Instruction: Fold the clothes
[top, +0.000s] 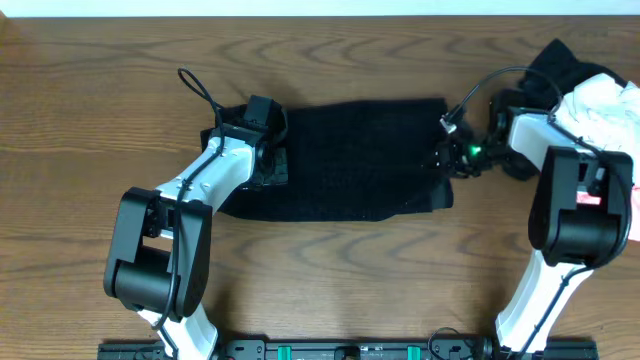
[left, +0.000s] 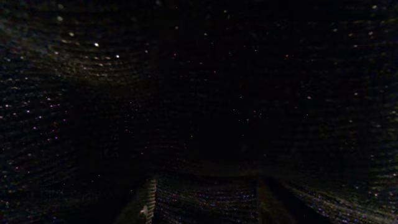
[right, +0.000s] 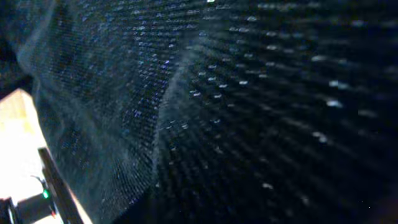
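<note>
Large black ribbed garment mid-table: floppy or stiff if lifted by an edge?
Likely floppy: the large black ribbed fabric garment lies flat with wavy edges and creases in the right wrist view. Probably light, as the knit looks thin. Its rough weave may drag on the wooden table.

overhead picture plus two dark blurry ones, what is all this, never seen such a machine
Two robot arms stand at a wooden table. The overhead picture looks straight down; the dark ones come from wrist cameras close to cloth. A large black garment lies spread flat. The left end effector sits at its left edge, the right end effector at its right edge; whether either grips it cannot be told. A white garment and another black one are piled far right.
</note>
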